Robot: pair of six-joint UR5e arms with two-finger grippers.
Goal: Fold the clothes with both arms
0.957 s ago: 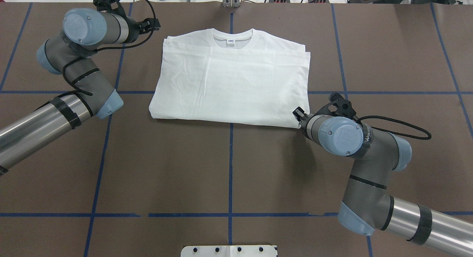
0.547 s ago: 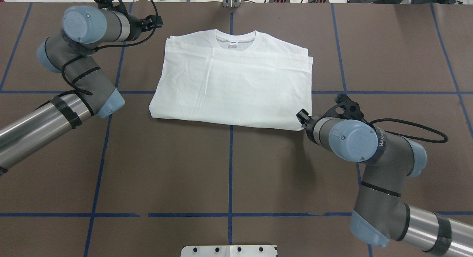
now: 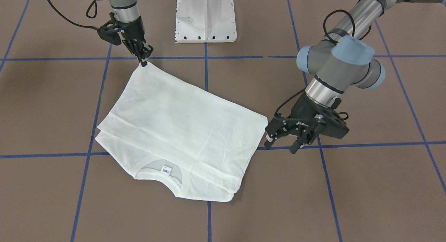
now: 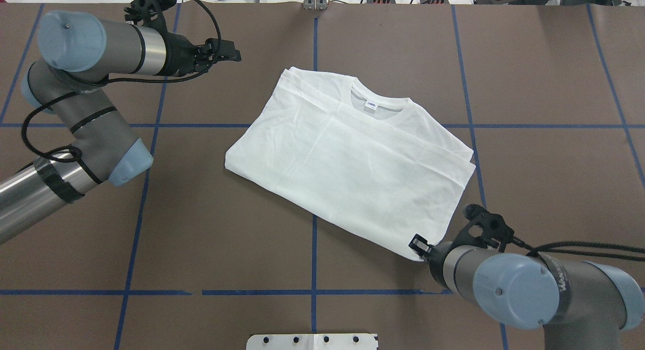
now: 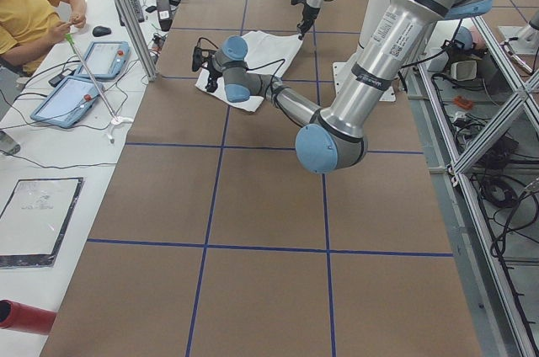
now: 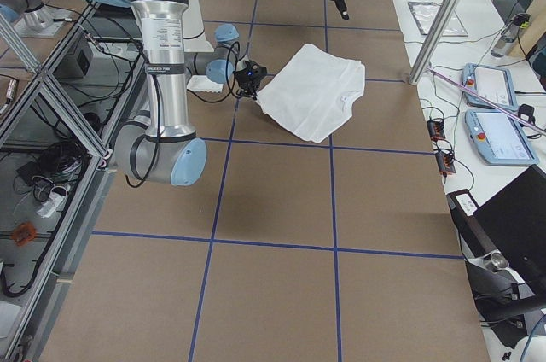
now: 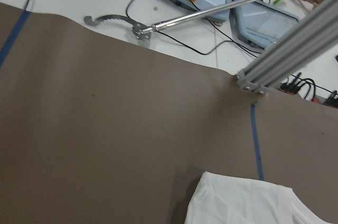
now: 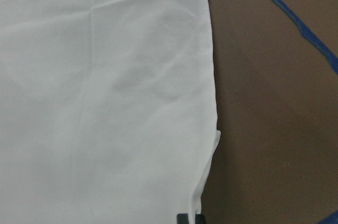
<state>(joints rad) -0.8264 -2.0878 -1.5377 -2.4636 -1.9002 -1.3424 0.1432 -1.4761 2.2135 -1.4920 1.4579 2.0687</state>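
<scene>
Well, front-facing view, shirt: the white long-sleeved T-shirt [image 3: 181, 130], folded into a flat rectangle, lies askew on the brown table sheet with blue tape lines [image 3: 366, 186], its ribbed collar [image 3: 156, 178] towards the operators' side.
Front-facing view, right arm: the black two-finger right gripper [image 3: 143, 59] is pinched tight on the very tip of one corner of the edge opposite the collar.
Front-facing view, left arm: the black two-finger left gripper [image 3: 280, 146] is spread wide and holds nothing. It sits just beside that edge's other corner without touching it.
Overhead view: the shirt sits mid-table, diagonal to the grid, and the small blue-printed label [image 4: 370, 105] shows inside the collar.
Side views: both are too small to judge either grip.
Left wrist view: a shirt corner shows at the bottom with bare sheet ahead, and no fingers are in sight.
Right wrist view: two dark fingertips pinch the cloth's edge.
Risk, dragging: with only one corner held, I'd say any pull by the right arm twists the stack and loosens the folds.
Risk, slipping: so little cloth is pinched that it may slide out.
Risk, left arm: closing on its corner, the left gripper may catch only the top layer or miss the corner altogether.
</scene>
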